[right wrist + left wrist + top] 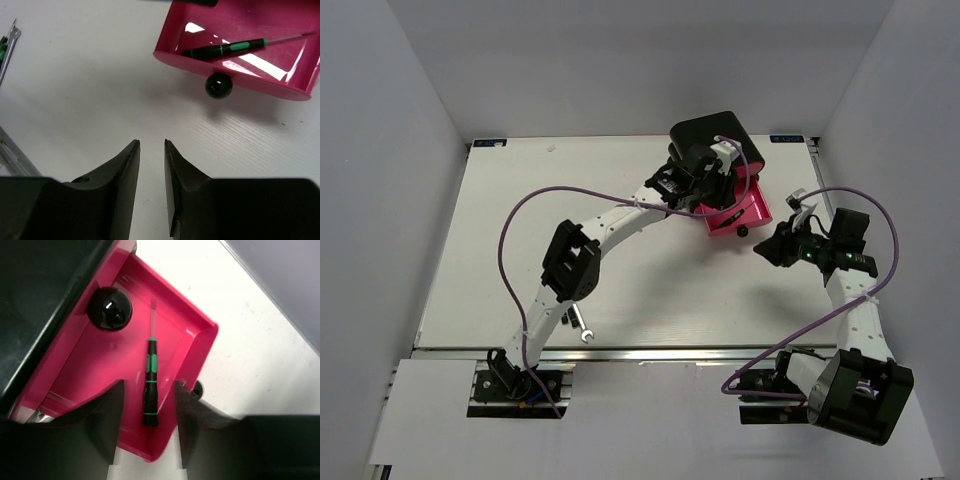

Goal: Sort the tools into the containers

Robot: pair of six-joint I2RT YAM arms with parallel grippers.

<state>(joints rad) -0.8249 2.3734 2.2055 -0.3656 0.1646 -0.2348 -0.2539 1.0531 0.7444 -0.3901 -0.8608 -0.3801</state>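
Observation:
The black drawer stack (pixel 715 135) stands at the back of the table, its lowest pink drawer (pixel 756 208) pulled out. One green-and-black screwdriver (pixel 150 382) lies flat inside this drawer (pixel 202 322). My left gripper (pixel 149 386) hovers over the drawer, open, with its fingers either side of the screwdriver handle and clear of it. My right gripper (pixel 151 144) is slightly open and empty, well above the table in front of the drawer (pixel 260 84) and its knob (pixel 218 85). The screwdriver (pixel 225 49) shows there too. A silver wrench (pixel 584 332) lies near the front edge.
A closed upper drawer's knob (pixel 109 308) sits just above the open drawer. Another tool with a green handle (pixel 4 47) lies by the wrench at the far left of the right wrist view. The left arm (pixel 570 262) reaches over the wrench. A metal rail (pixel 650 352) borders the front edge.

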